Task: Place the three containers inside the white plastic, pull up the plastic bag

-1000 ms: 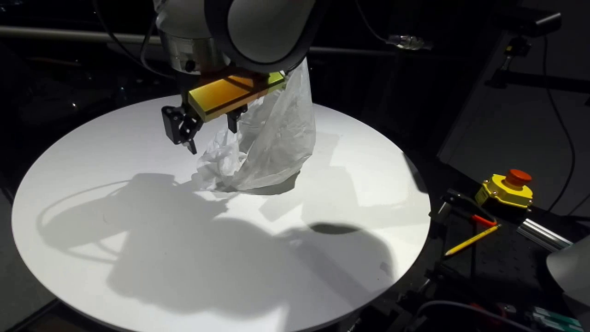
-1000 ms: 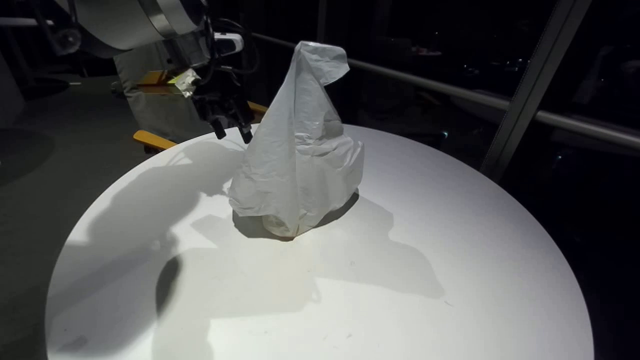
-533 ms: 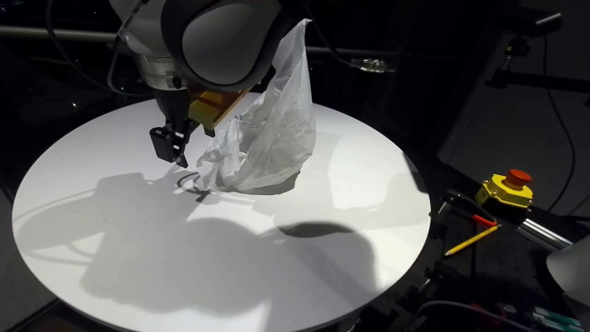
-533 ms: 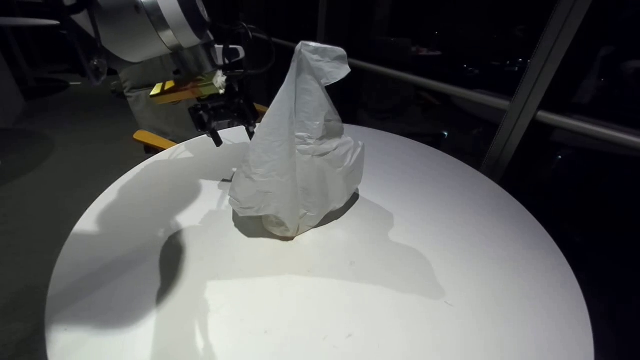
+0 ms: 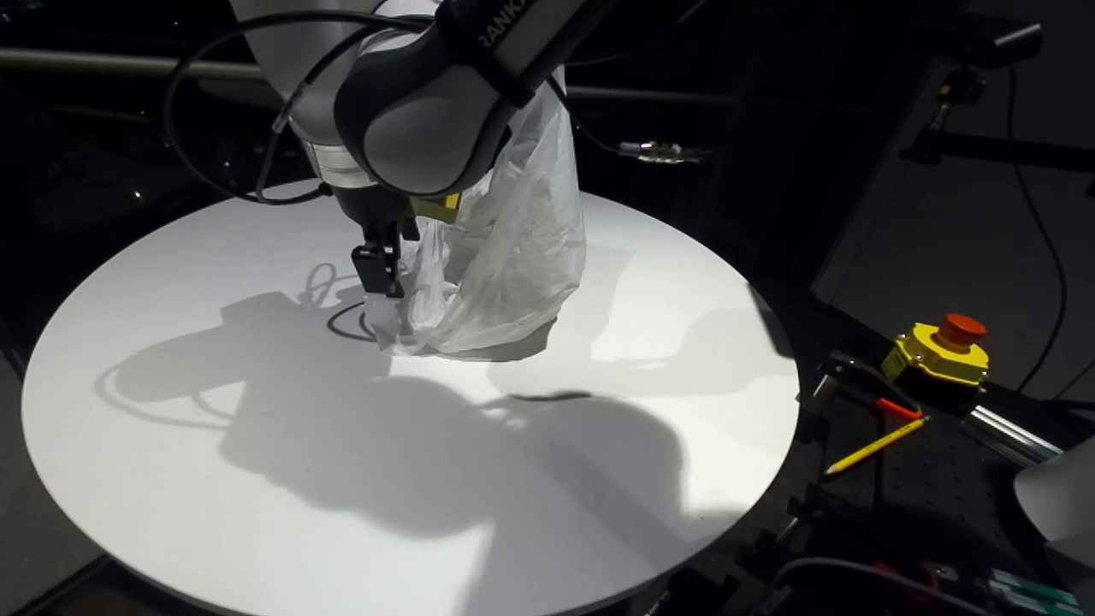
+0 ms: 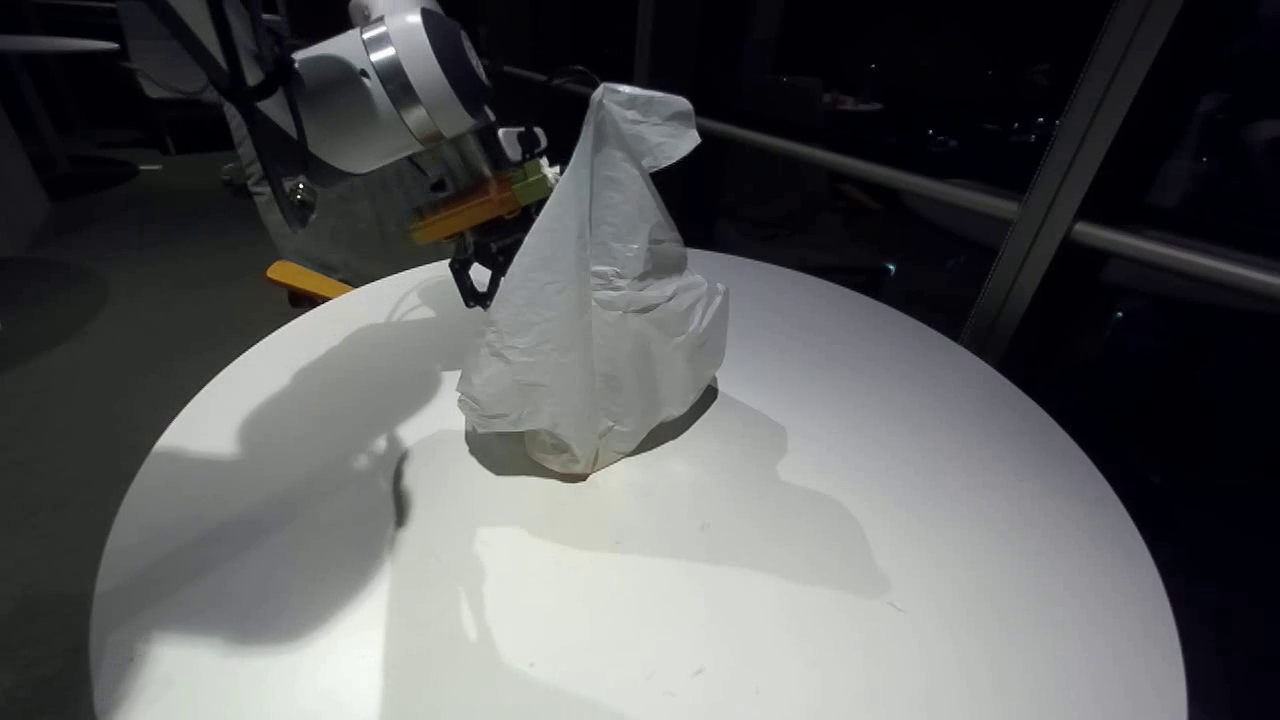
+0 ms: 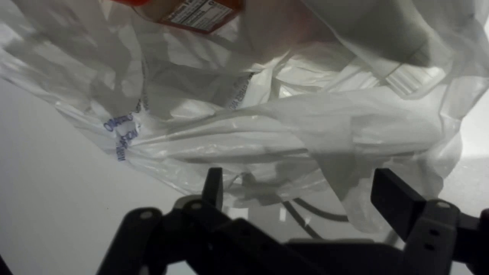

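White, thin-film plastic bag upright on the round table, tall peak, bunched base. Gripper just beside its low side, at its left in both exterior views: fingers spread wide, nothing gripped. Wrist view puts slack film between them; touching or not, can't tell.

Step, best guess: take the low rim for the pull-up; loading looks done. To do it well: ease down so film sits deep between the fingers, gather several folds instead of one flimsy edge, stay off the table, keep clear of what's inside. Squeeze fully, since thin film likely slips. Then raise straight and slow so the load settles in the base and nothing rolls out. Loose flap on the right could snag that finger.

Counts: bag 1, gripper 1, table 1. Orange bottle with red cap 1, top left of centre in the wrist view, apparently inside the bag. Ribbed clear bottle, likely, 1, far right. Yellow container: not made out. Pale round shape 1, showing through the base, identity unclear. Right of the table: button box 1, pencil 1.
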Tool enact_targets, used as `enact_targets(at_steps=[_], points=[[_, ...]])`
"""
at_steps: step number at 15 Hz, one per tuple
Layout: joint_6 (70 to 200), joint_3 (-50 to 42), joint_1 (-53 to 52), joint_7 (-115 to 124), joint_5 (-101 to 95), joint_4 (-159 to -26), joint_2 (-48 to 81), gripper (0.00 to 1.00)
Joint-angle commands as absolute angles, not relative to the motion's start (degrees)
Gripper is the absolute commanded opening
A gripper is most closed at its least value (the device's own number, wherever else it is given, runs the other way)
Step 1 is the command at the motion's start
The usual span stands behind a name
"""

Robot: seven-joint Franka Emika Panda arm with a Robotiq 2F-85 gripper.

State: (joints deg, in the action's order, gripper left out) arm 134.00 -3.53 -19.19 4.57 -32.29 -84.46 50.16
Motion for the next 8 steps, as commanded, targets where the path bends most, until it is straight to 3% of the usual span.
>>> enact_targets(at_steps=[1,3,4,6,8], points=[[130.9,-3.6,-18.3,-0.7,-32.2,-79.5,53.4,1.0],[129.3,-3.1,-17.6,-2.7,-31.5,-78.7,54.0,0.94],[128.0,-2.8,-17.3,-3.8,-31.1,-78.7,53.8,0.74],[126.8,-2.5,-16.9,-5.1,-30.9,-78.7,53.6,0.69],[126.3,-2.5,-16.9,-5.7,-31.0,-78.6,53.4,0.53]])
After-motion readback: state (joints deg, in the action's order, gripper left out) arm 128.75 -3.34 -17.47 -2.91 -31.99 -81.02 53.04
